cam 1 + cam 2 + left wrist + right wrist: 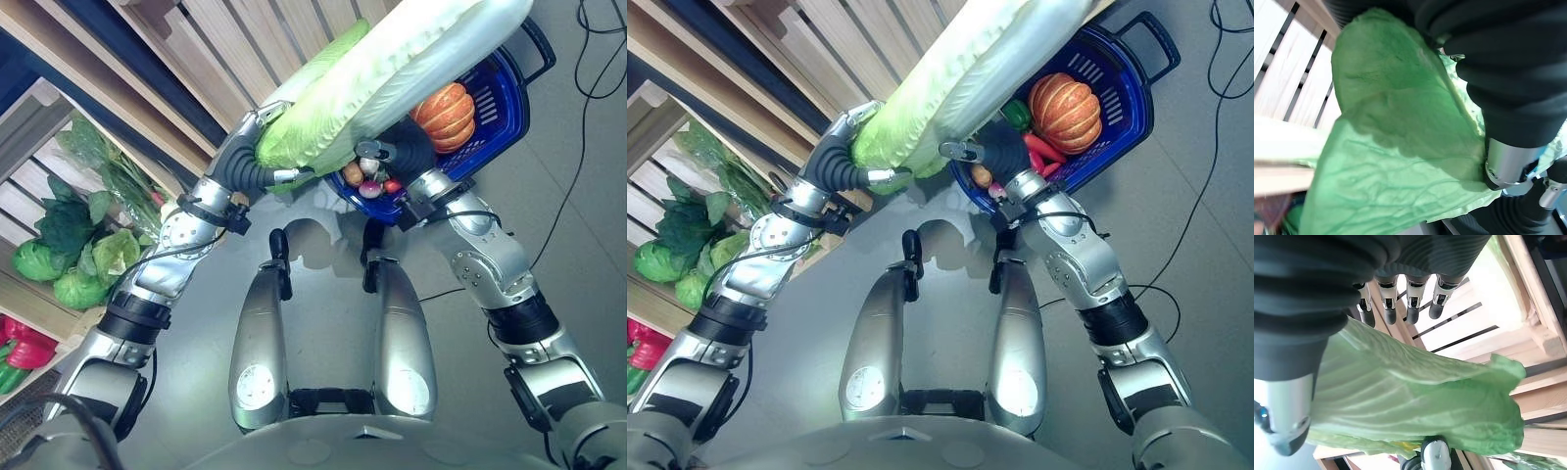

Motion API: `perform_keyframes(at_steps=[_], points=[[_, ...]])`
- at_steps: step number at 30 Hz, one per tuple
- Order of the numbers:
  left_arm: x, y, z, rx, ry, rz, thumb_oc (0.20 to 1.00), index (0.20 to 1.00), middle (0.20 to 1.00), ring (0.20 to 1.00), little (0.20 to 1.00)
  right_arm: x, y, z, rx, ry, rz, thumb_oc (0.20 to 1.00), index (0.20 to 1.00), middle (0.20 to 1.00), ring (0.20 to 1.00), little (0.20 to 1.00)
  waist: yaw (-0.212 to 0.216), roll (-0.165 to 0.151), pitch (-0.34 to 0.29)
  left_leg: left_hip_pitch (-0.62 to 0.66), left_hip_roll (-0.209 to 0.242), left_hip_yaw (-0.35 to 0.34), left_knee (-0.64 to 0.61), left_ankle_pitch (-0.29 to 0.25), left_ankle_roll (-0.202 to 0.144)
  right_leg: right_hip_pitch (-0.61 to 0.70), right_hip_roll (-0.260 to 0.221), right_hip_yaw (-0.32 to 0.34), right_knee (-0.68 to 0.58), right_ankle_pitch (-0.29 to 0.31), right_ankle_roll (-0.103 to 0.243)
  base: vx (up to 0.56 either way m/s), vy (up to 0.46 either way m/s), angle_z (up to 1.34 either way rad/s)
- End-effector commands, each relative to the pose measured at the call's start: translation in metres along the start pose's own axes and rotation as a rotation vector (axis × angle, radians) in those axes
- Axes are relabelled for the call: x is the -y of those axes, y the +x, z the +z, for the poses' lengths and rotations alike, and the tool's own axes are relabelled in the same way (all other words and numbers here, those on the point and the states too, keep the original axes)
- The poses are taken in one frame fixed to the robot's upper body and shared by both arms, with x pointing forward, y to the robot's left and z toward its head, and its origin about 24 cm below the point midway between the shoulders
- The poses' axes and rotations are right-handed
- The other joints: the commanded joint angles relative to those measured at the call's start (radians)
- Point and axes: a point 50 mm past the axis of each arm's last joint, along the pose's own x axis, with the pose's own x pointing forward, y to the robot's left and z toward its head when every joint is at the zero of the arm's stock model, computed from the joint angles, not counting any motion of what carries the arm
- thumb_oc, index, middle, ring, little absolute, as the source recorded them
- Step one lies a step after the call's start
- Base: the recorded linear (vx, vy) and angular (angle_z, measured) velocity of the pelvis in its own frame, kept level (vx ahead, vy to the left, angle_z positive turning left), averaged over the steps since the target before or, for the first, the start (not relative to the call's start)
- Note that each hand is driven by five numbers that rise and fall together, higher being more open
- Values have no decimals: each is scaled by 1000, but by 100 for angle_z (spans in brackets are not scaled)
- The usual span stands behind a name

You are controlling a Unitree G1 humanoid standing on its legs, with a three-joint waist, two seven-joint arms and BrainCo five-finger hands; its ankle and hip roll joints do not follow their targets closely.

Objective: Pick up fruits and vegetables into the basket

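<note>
Above the basket (505,103), a long, soft, leafy cabbage (392,69) is clasped by the left hand (257,157) and cradled by the right hand (989,147); its firmer stalk seems the safer hold.

wooden slatted shelves (211,44), grey floor (578,196)

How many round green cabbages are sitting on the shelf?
3 that I can make out: one cabbage at the shelf's outer edge, another cabbage just beside it, nearer the robot, and a paler one next to that. Leafy greens may hide more.

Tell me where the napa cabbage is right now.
In the eye views the napa cabbage is held up centre, between the left hand and the right hand, above the blue basket.
</note>
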Motion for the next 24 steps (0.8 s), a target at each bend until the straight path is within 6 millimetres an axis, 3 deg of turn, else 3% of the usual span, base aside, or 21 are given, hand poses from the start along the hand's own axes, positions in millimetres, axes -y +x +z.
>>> perform_keyframes(at_steps=[1,4,5,9,10,12,13,17,24], points=[[10,11,35,196,58,-39,200,200,200,200,200,-33,9,27,163,123,196,1000,1000,1000,1000,1000,-4,-11,-45,-2,-59,74,-69,5,67,29,12,-45,6,-68,48,0,0,0],[14,12,34,195,102,-72,200,200,200,200,200,-42,9,29,176,120,282,1000,1000,1000,1000,1000,-2,-11,-45,0,-60,75,-74,6,66,31,11,-47,0,-66,49,0,0,0],[16,13,34,190,104,-93,200,200,200,200,200,-47,9,31,195,100,310,200,200,200,200,200,-2,-12,-45,-1,-60,74,-74,8,66,30,10,-49,0,-65,51,0,0,0],[20,15,27,143,117,-156,200,200,200,200,200,-49,11,40,239,13,272,200,200,200,200,200,-3,-6,-45,3,-56,78,-83,14,64,31,8,-52,-3,-62,51,0,0,0],[20,15,25,123,111,-164,416,416,416,416,416,-46,12,42,255,-1,245,200,200,200,200,200,-3,-4,-45,3,-55,79,-85,15,63,30,8,-53,-4,-62,52,0,0,0],[19,13,20,90,93,-162,749,749,749,749,749,-40,11,46,287,-33,194,200,200,200,200,200,-6,1,-45,3,-54,80,-89,17,62,29,8,-53,-4,-63,52,0,0,0],[18,11,17,65,82,-160,1000,1000,1000,1000,1000,-35,10,49,311,-55,153,200,200,200,200,200,-8,4,-45,2,-53,82,-91,18,61,26,9,-53,-5,-62,52,0,0,0],[8,1,0,-38,56,-86,1000,1000,1000,1000,1000,-10,0,61,406,-153,-30,200,200,200,200,200,-25,12,-45,-2,-46,89,-93,17,59,15,13,-48,4,-70,50,-15,34,-3],[-25,-16,-22,-153,-11,231,1000,1000,1000,1000,1000,37,-34,76,563,-252,-399,200,200,200,200,200,-67,35,-45,-28,-39,116,-86,16,50,-34,18,-27,41,-91,38,-14,61,-11]])
